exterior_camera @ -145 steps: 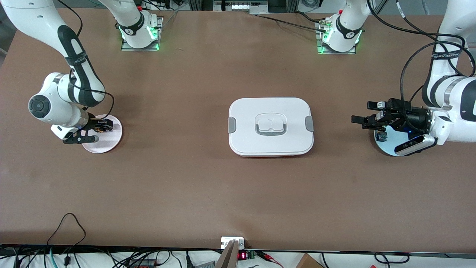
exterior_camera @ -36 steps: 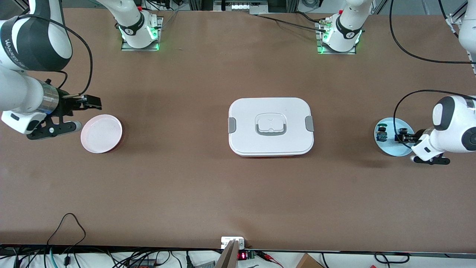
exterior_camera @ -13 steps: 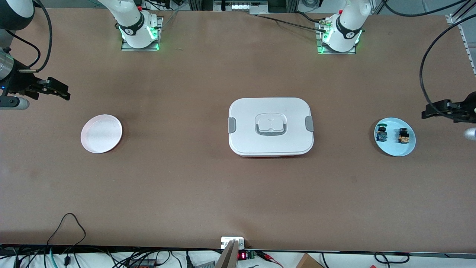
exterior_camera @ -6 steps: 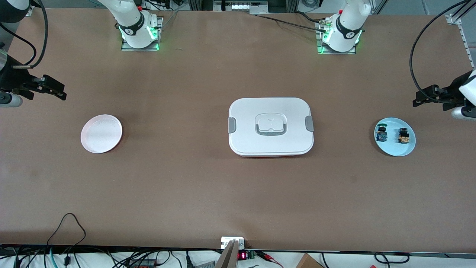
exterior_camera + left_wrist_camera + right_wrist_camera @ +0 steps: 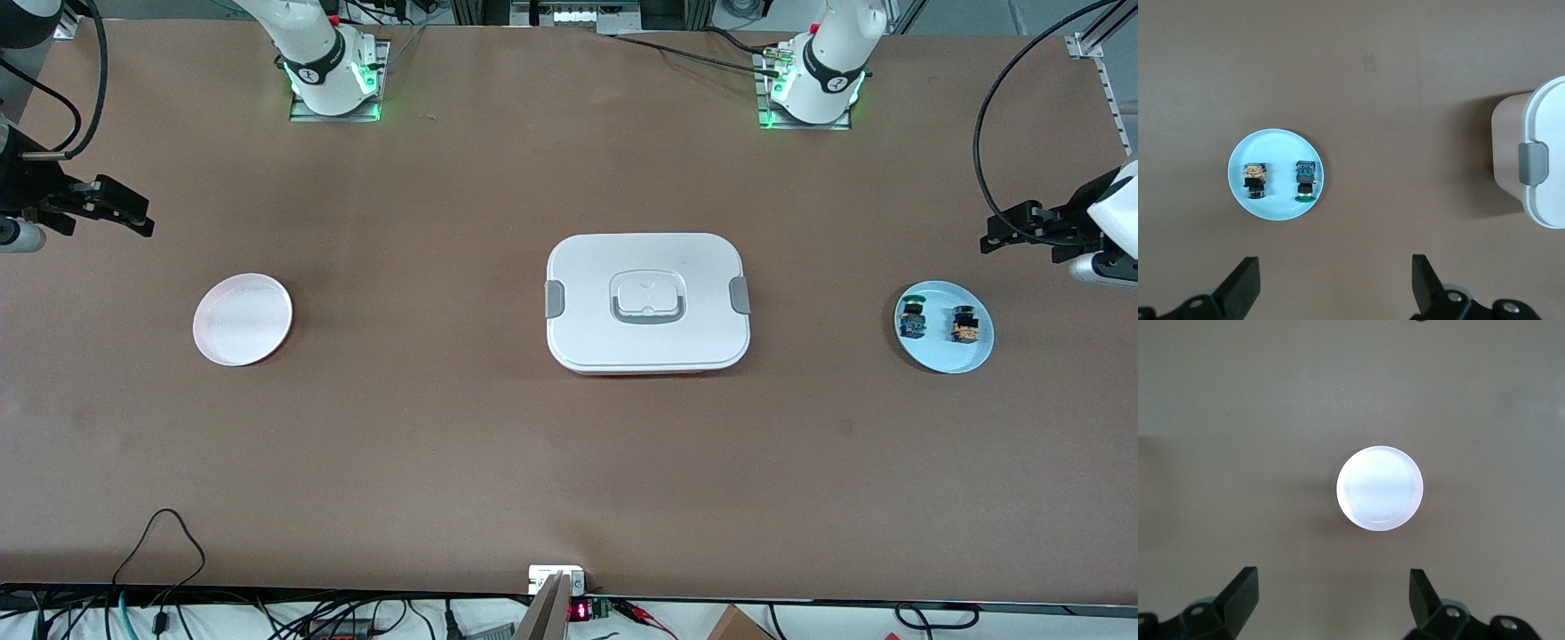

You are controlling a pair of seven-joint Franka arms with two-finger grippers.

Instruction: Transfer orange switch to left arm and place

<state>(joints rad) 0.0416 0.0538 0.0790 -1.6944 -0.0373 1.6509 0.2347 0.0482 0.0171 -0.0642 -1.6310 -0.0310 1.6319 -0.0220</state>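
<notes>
The orange switch with its black cap lies on a light blue plate at the left arm's end of the table, beside a blue switch with a green cap. The left wrist view shows the orange switch free on the plate. My left gripper hangs open and empty above the table beside that plate; its own view shows it too. My right gripper is open and empty over the table near a pink plate. The white box stands mid-table.
The pink plate is bare, at the right arm's end of the table. The box's edge and grey clip show in the left wrist view. The right gripper shows wide open in its own view. Cables lie along the table's front edge.
The orange switch went from the pink plate to the blue plate and was let go. In the last second both grippers barely shifted.
</notes>
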